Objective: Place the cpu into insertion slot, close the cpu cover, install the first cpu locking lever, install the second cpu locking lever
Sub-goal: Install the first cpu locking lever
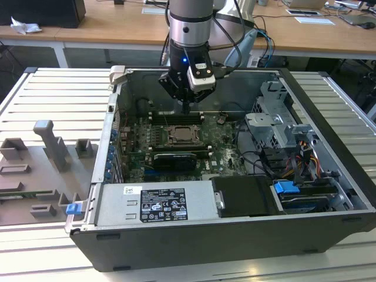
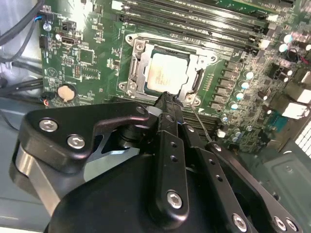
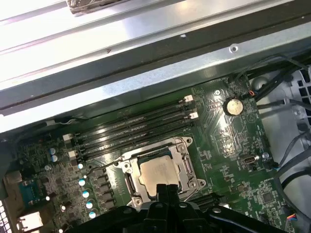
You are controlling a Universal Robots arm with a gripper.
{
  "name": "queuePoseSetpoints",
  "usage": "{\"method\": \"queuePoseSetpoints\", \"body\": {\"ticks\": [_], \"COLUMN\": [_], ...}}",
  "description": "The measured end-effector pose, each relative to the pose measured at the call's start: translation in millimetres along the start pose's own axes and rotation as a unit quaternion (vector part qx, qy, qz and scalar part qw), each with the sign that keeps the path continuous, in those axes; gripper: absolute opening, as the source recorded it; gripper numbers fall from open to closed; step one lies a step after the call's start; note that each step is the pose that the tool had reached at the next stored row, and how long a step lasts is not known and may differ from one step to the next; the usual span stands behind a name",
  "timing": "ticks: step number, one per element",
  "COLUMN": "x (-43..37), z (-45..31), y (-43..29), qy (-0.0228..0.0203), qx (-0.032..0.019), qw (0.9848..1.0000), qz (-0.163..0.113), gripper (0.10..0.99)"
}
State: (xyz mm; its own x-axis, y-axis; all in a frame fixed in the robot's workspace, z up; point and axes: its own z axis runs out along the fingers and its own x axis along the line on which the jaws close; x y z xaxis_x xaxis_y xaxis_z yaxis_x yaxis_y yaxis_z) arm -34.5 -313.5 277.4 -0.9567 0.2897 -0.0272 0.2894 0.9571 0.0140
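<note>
The gripper (image 2: 167, 96), fingers closed on nothing, hovers at one edge of the cpu cover (image 2: 137, 70), which frames the seated cpu (image 2: 167, 73).

A single robot arm (image 1: 189, 20), silver-grey and cylindrical, comes down vertically from the upper edge of the exterior view. Its black wrist (image 1: 175, 70) carries a small blue light and a pale box-shaped module on one side. The black tool (image 1: 187, 108) points straight down. In the second wrist view its slim fingers (image 2: 169, 128) are pressed together into one narrow tip, gripping nothing, with bolted linkages (image 2: 82, 128) spreading behind.
</note>
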Motion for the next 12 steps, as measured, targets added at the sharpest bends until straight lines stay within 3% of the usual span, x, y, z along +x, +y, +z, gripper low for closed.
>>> {"method": "queuePoseSetpoints", "body": {"ticks": [7,10,12], "x": [0.2,0.2,0.3], "z": [0.1,0.4,0.9], "y": [-0.1,-0.1,-0.1], "qy": [0.0009,0.0013,0.0016], "qx": [-0.0017,-0.0024,-0.0032], "qw": [0.9983,0.9962,0.9935], "qz": [-0.058,-0.087,-0.114], "gripper": [0.106,0.106,0.106]}}
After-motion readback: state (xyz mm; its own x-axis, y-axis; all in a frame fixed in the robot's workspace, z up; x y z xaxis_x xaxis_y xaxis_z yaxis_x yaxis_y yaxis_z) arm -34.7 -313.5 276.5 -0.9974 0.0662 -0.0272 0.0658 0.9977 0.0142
